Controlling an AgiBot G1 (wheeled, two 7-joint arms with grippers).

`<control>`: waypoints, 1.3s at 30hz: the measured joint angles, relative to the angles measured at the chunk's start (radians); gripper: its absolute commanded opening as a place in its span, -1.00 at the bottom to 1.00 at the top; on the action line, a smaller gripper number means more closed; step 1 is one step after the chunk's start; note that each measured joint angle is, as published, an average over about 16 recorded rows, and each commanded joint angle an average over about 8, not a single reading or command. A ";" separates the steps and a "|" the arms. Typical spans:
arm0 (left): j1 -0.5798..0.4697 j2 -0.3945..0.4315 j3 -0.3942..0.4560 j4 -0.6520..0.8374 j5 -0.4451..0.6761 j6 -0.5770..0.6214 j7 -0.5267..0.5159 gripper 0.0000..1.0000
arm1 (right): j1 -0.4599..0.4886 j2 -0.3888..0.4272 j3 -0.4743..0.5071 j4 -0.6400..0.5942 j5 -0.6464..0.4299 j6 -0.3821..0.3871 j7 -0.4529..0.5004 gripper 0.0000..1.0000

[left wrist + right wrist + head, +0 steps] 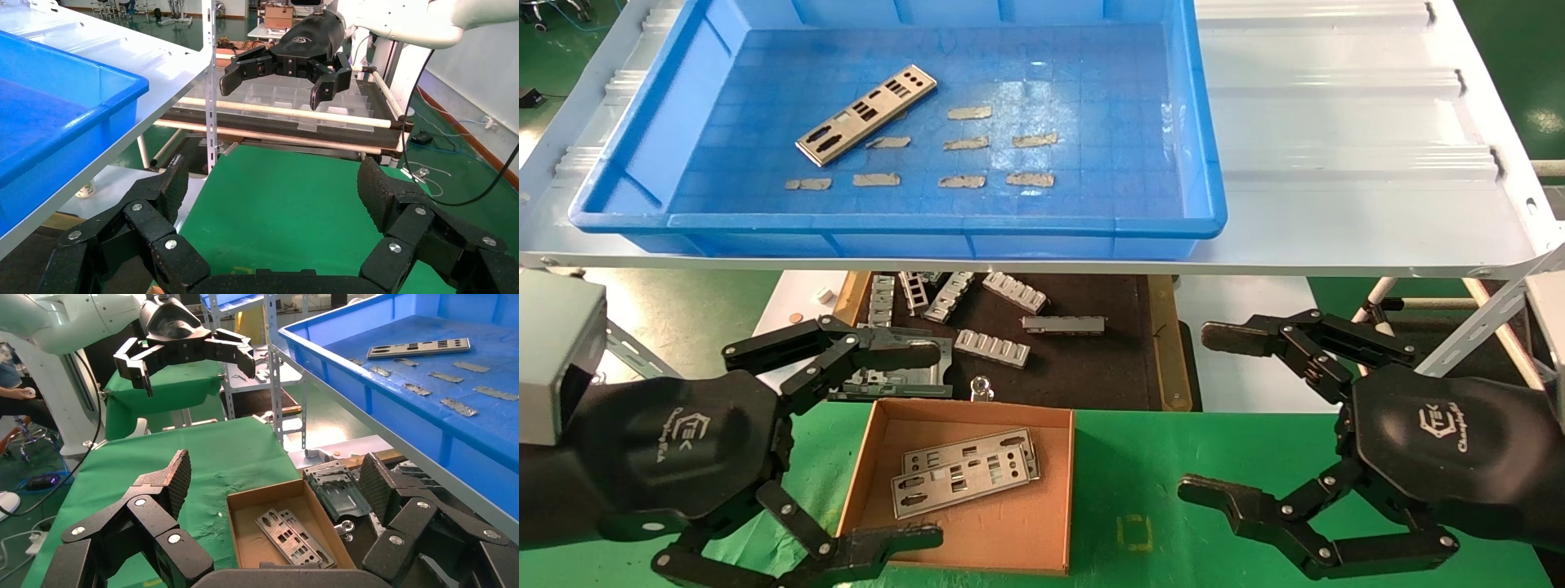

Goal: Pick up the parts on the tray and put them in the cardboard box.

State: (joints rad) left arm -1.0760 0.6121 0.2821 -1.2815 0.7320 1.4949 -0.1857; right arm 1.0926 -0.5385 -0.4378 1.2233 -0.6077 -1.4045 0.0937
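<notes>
Plate (866,115), the last silver part, lies flat in the blue tray (1205,204), well beyond both sets of spread, empty fingers; two more rest in the cardboard box (977,531) between the left gripper (911,445) and the right gripper (1214,412). It looks thin, stiff, light and probably slippery, so pinch across its long edges.

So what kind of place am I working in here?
Most likely a factory or lab workstation for sorting parts: a blue tray on a white metal shelf, punched metal plates in a cardboard box, and ribbed brackets on a mat below.
</notes>
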 measured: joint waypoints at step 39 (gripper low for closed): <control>0.000 0.000 0.000 0.000 0.000 0.000 0.000 1.00 | 0.000 0.000 0.000 0.000 0.000 0.000 0.000 1.00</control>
State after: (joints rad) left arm -1.0760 0.6121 0.2821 -1.2815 0.7319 1.4949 -0.1857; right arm 1.0926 -0.5385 -0.4378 1.2233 -0.6077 -1.4045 0.0937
